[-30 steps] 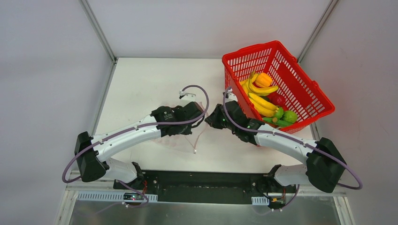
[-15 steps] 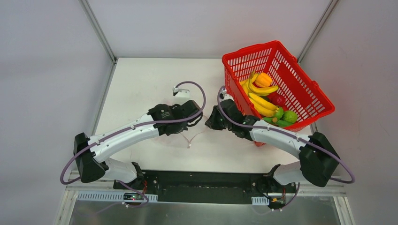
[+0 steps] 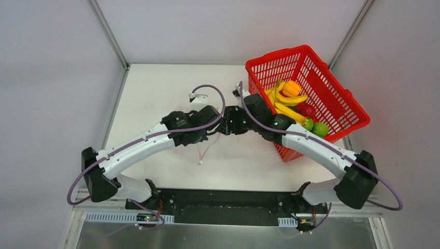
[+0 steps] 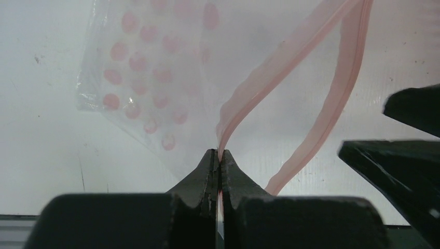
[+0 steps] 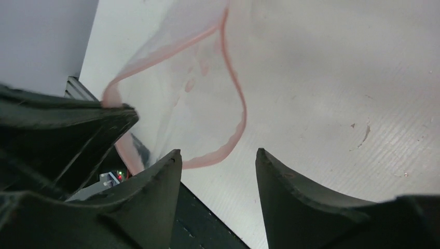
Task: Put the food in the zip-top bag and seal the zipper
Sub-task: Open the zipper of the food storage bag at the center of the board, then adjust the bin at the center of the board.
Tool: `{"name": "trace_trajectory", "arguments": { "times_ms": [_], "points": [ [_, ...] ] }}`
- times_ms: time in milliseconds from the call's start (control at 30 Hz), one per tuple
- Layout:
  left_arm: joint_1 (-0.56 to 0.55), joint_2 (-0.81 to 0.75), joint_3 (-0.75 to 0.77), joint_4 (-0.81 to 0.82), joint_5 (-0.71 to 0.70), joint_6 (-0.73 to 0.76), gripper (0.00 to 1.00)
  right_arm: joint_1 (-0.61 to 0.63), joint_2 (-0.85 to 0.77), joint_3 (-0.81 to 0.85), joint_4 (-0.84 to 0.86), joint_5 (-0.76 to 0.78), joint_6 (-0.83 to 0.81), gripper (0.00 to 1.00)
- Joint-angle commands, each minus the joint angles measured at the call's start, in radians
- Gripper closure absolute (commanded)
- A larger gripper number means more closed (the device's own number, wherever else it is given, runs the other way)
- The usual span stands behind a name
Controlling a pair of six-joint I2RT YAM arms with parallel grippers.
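Upper right of the top view, inside the red basket (image 3: 337, 98): the food (image 3: 290, 101). At centre, below the two meeting wrists: the zip-top bag (image 4: 140, 78), mouth gaping. Pinched flat in the tightly pressed left gripper (image 4: 218, 158): one lip of the zipper (image 4: 281, 60); spread wide just beside that mouth, touching nothing: the right gripper (image 5: 218, 153).

A white bench (image 3: 155, 93), faintly ribbed and marked with a few small scuffs, fills the middle. Pale grey wall panels (image 3: 52, 78) box it in on the left, far and right sides. Slim aluminium posts (image 3: 108, 32) rise from its far corners. Along the near edge run a black mounting plate (image 3: 228, 206) and a brushed metal shelf (image 3: 228, 236). The light is soft and even.
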State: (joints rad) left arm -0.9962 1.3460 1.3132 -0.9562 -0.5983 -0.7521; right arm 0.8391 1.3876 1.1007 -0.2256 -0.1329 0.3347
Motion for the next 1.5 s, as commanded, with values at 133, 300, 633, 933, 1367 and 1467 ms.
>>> {"name": "trace_trajectory", "arguments": {
  "times_ms": [133, 300, 633, 933, 1367, 1467],
  "points": [
    [0.038, -0.041, -0.026, 0.02, 0.026, -0.017, 1.0, -0.026, -0.218, 0.118, -0.142, 0.051, -0.163, 0.42],
    [0.038, -0.044, -0.03, 0.044, 0.043, 0.0, 1.0, -0.114, -0.31, 0.194, -0.147, 0.417, -0.202, 0.37],
    [0.04, -0.048, -0.052, 0.082, 0.084, 0.03, 1.0, -0.724, -0.122, 0.315, -0.283, 0.164, -0.188, 0.27],
    [0.04, -0.051, -0.05, 0.081, 0.08, 0.037, 1.0, -0.836, 0.15, 0.37, -0.357, 0.001, -0.103, 0.21],
    [0.045, -0.099, -0.069, 0.062, 0.05, 0.02, 1.0, -0.513, 0.032, 0.245, -0.316, -0.15, -0.077, 0.21],
    [0.044, -0.11, -0.075, 0.06, 0.052, 0.012, 1.0, -0.44, 0.09, 0.297, -0.288, -0.136, -0.042, 0.21]
  ]
}}
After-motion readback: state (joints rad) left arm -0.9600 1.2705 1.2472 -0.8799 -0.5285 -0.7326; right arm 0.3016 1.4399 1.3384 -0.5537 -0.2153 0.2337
